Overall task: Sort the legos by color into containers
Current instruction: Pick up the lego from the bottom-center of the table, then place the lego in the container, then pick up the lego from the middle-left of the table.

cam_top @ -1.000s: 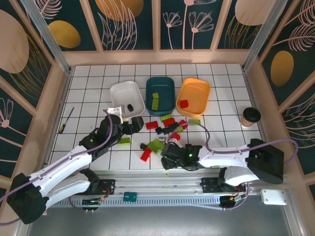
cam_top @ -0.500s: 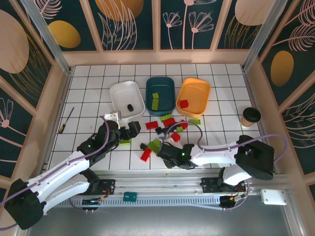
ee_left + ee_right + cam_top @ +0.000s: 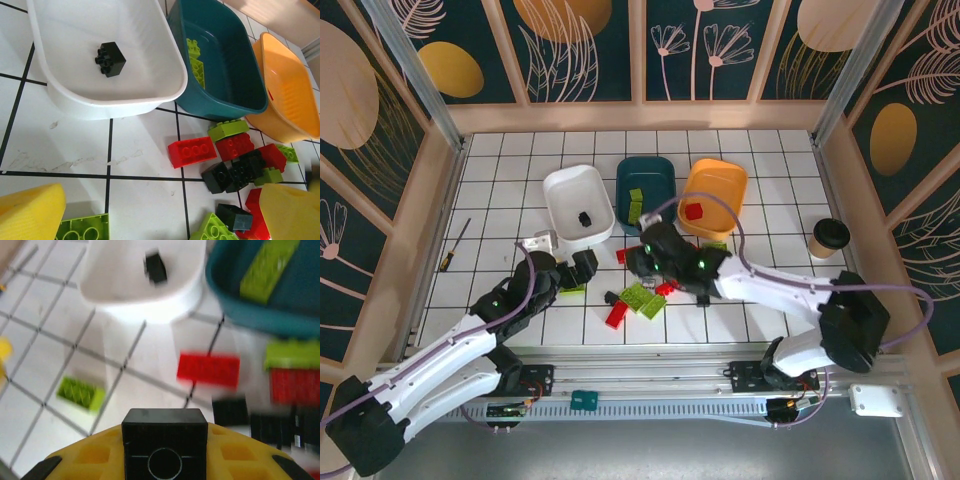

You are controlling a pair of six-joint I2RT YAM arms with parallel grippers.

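Clamped between the right fingers: a small black brick, lifted clear of the tabletop. Ahead and a little to the left, near: the white bin, with one black brick already inside. Spread wide, grasping nothing: the left fingers, well above a lime brick. Compared with a second ago: swung from the pile's near side up toward the bins.

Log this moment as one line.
left gripper: open, by lime lego | right gripper: shut on black lego | white bin: holds black brick
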